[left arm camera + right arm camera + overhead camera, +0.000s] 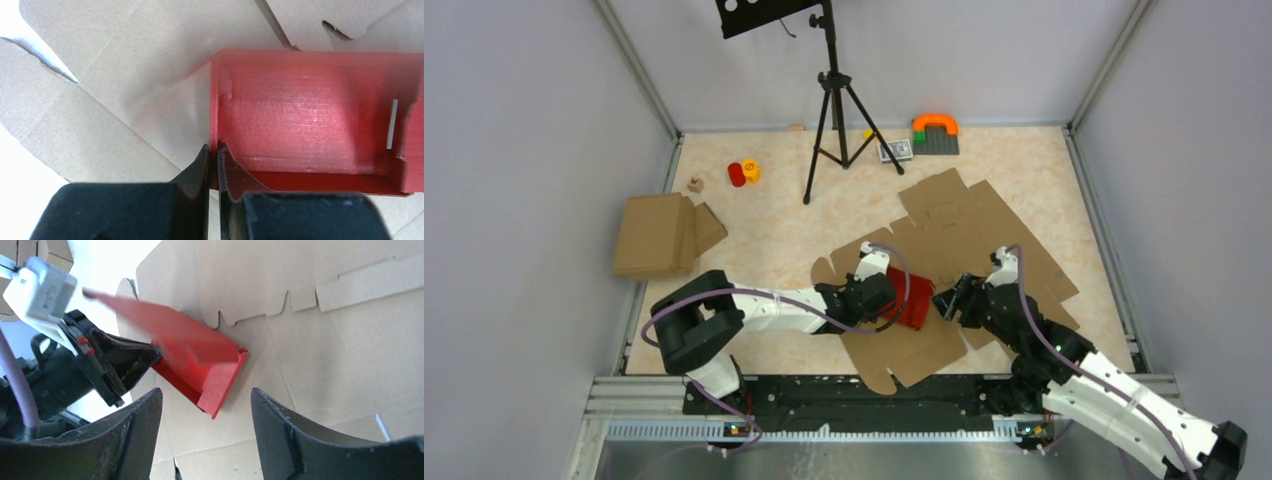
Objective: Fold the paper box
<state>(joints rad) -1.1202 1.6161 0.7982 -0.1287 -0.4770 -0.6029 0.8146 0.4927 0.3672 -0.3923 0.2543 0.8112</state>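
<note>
The red paper box (916,298) is partly folded and rests on a large flat brown cardboard cut-out (969,235) at the table's centre. My left gripper (894,297) is shut on the box's left wall edge; in the left wrist view its jaws (214,150) pinch that thin red wall and the open box interior (310,115) faces the camera. My right gripper (944,303) is open just to the right of the box, not touching it; in the right wrist view the box's near corner (220,385) sits between and ahead of the spread fingers (145,420).
A folded brown cardboard box (659,235) lies at the left. A black tripod (834,110) stands at the back centre. Small red and yellow toys (744,172) and a grey block plate with an orange arch (935,133) sit at the back.
</note>
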